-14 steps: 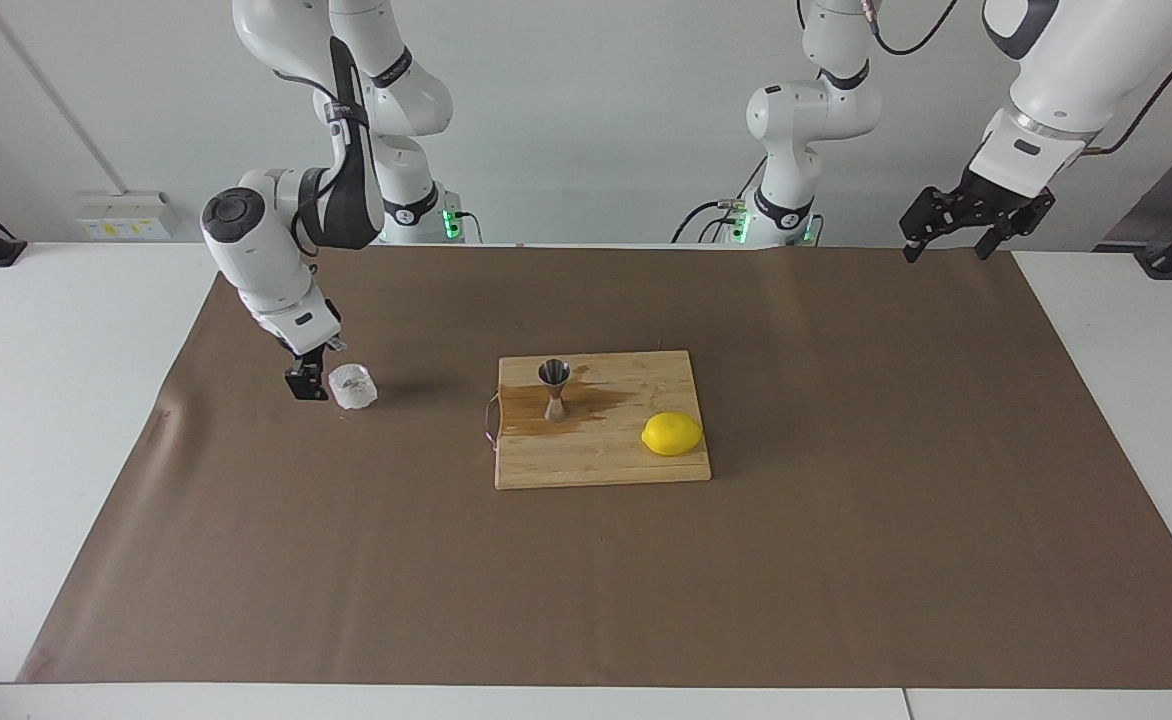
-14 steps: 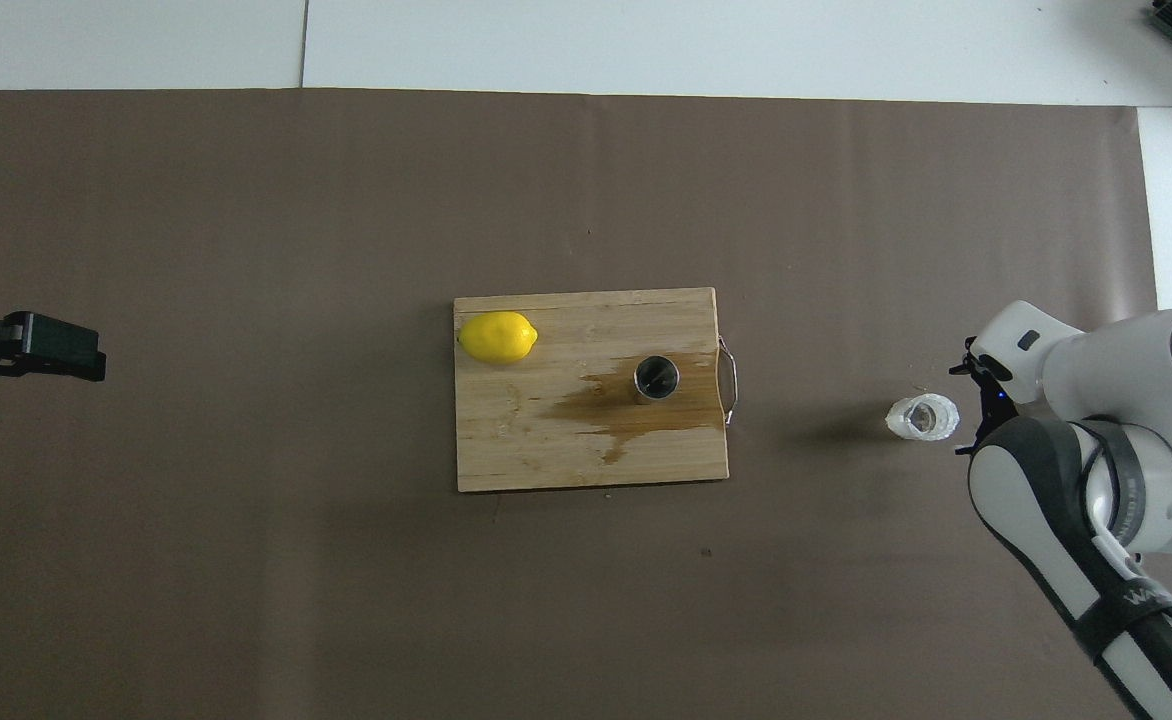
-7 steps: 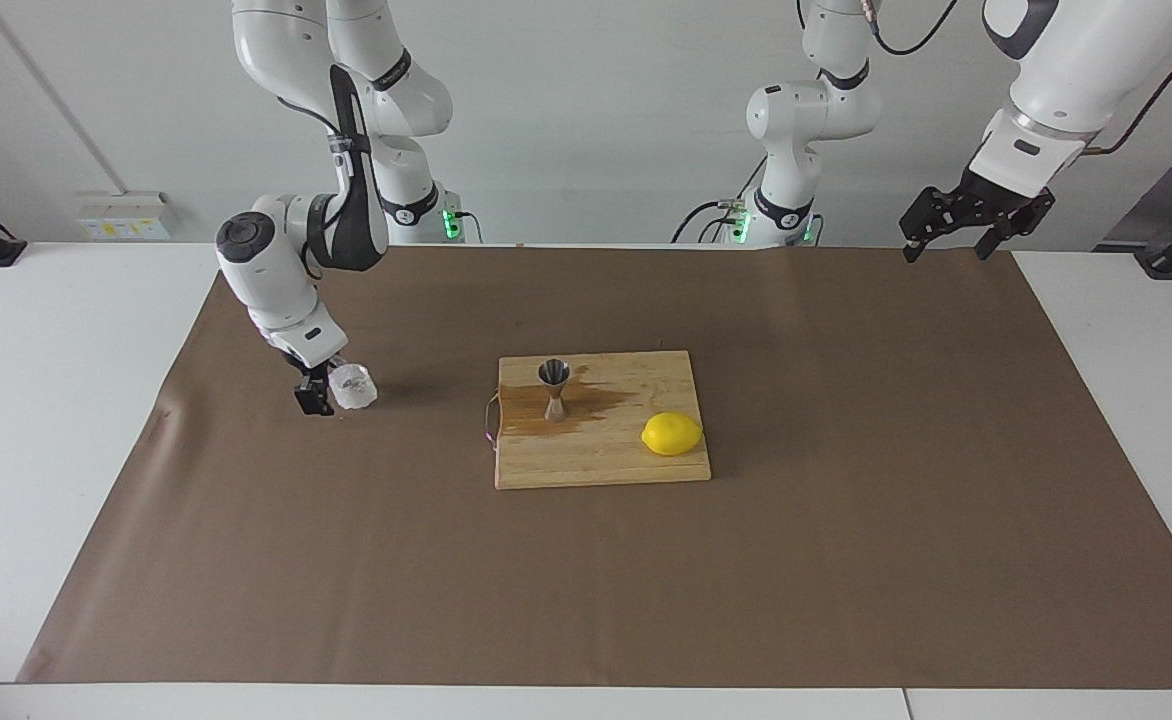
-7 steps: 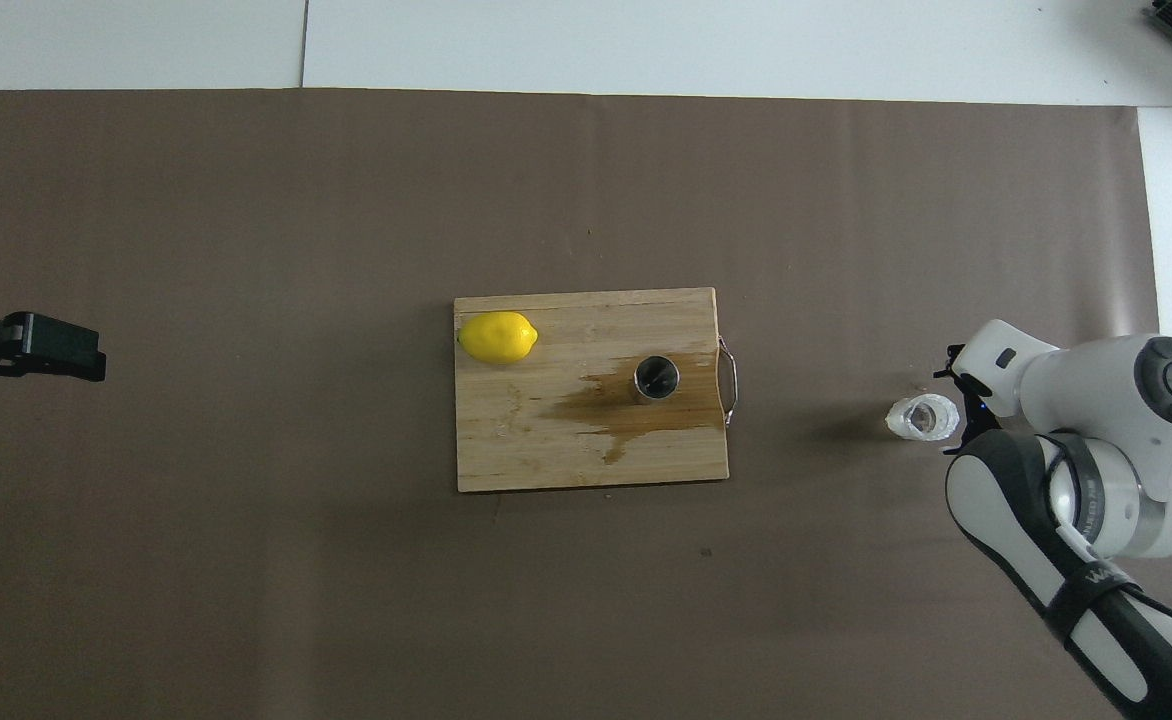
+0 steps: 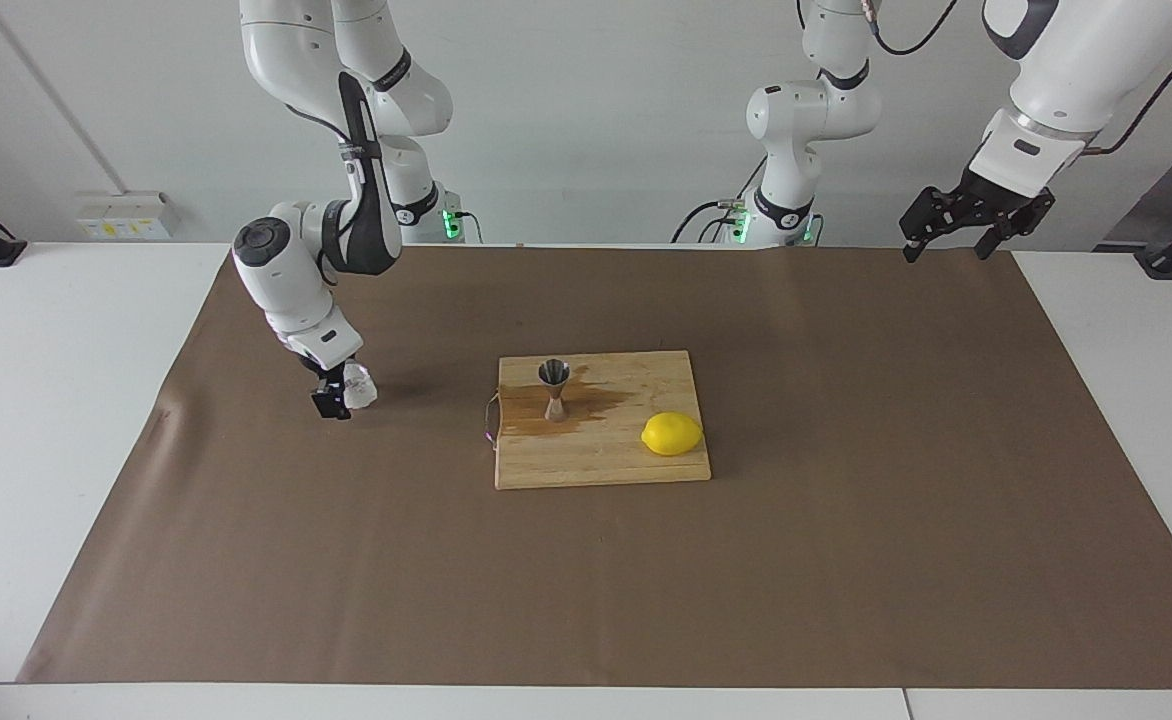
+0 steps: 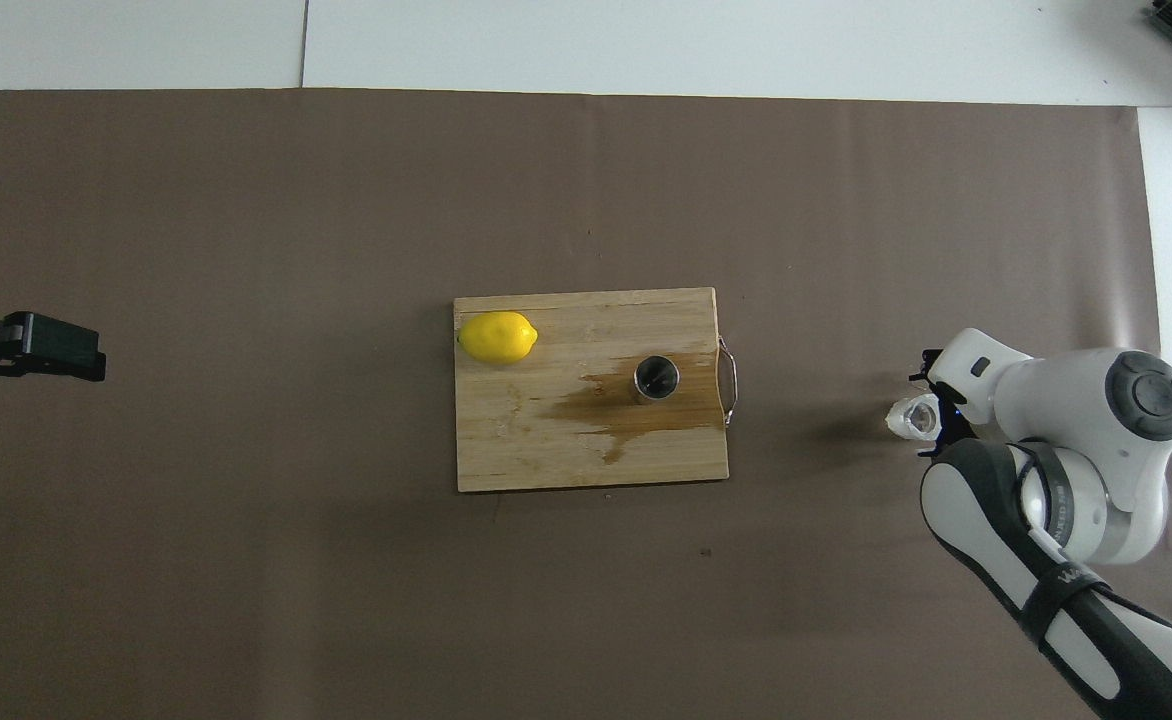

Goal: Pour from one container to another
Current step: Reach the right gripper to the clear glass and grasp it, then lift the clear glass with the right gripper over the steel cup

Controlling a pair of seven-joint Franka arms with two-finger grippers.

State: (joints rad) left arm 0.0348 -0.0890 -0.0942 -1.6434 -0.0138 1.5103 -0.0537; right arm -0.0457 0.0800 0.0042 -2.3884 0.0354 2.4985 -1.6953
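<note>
- At the left of the facing view, the right gripper (image 5: 337,392) is down at table (image 5: 76,450) level on the brown mat (image 5: 846,520), its jaws apart and set on either side of the glass cup (image 5: 361,385). From overhead the cup sits only partly between the fingers, and I cannot tell whether either finger touches the glass.
- The cup stands upright on the mat, well apart from the cutting board (image 5: 606,465) and toward the right arm's end of the table.
- In the middle of the frame, the steel jigger (image 5: 553,388) stands upright on the board near the edge with the wire handle. It sits in a dark wet patch (image 5: 601,400) that spreads across the wood.
- A lemon (image 5: 672,434) lies on the same board, near its other end.
- At the upper right of the frame, the left gripper (image 5: 951,235) waits in the air over the mat's corner, jaws apart and holding nothing.
- Step in hand, as I judge it: the reach to grasp the cup; nothing is lifted yet.
- Next, the jaws should slide fully around the cup and close firmly but gently on the slippery faceted glass. The cup must then travel level to the jigger, whose narrow mouth and waist call for a slow, well-centred tilt.
</note>
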